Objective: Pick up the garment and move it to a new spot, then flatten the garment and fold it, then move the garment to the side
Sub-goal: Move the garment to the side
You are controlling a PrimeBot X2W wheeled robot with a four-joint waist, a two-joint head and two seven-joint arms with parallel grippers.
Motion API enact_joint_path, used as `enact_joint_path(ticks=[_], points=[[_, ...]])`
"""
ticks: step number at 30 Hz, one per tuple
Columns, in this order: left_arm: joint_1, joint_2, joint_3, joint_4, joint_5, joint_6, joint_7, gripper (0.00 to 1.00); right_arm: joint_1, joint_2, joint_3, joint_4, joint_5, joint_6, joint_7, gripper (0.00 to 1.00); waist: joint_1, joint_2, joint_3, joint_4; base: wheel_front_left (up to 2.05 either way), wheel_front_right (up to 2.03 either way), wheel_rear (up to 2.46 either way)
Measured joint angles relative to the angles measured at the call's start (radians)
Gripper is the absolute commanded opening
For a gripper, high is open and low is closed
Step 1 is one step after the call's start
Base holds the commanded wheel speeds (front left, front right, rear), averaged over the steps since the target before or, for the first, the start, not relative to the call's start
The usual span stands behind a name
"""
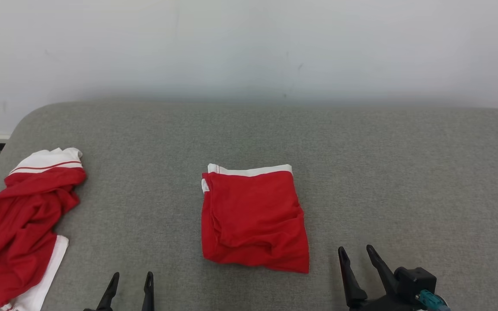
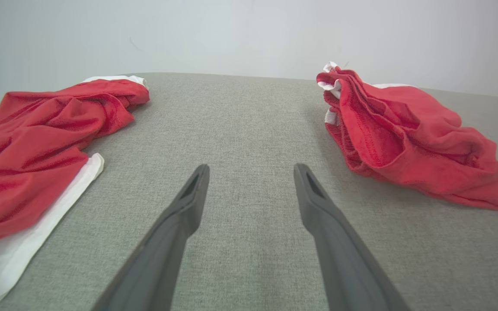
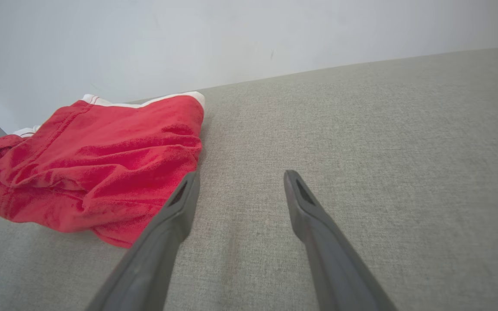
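A red garment with white trim (image 1: 253,218) lies folded into a rough square at the middle of the grey cushion (image 1: 361,151). It shows at the right of the left wrist view (image 2: 409,134) and at the left of the right wrist view (image 3: 97,168). My left gripper (image 1: 131,278) is open near the front edge, left of the folded garment and apart from it, fingers spread over bare cushion (image 2: 249,170). My right gripper (image 1: 355,251) is open just right of the garment's near corner, holding nothing (image 3: 240,177).
A second red and white garment (image 1: 20,224) lies crumpled at the cushion's left edge, seen also as a red heap (image 2: 37,147) in the left wrist view. A pale wall (image 1: 249,47) stands behind the cushion. Bare cushion stretches to the right.
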Motion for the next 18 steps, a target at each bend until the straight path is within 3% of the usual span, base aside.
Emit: enact_joint_path(ticks=[12, 18], points=[[-0.021, 0.000, -0.040, -0.012, 0.000, 0.009, 0.000, 1.00, -0.067, 0.000, 0.021, 0.045, 0.072, 0.000, 0.000, 1.00, 0.0000, 0.0001, 0.054, 0.130, 0.00, 0.00, 0.00], [-0.023, 0.000, -0.046, -0.012, -0.011, 0.009, 0.000, 1.00, -0.119, 0.001, -0.005, 0.137, 0.143, 0.000, 0.000, 1.00, 0.0001, 0.0000, 0.082, 0.210, 0.00, 0.00, 0.00]])
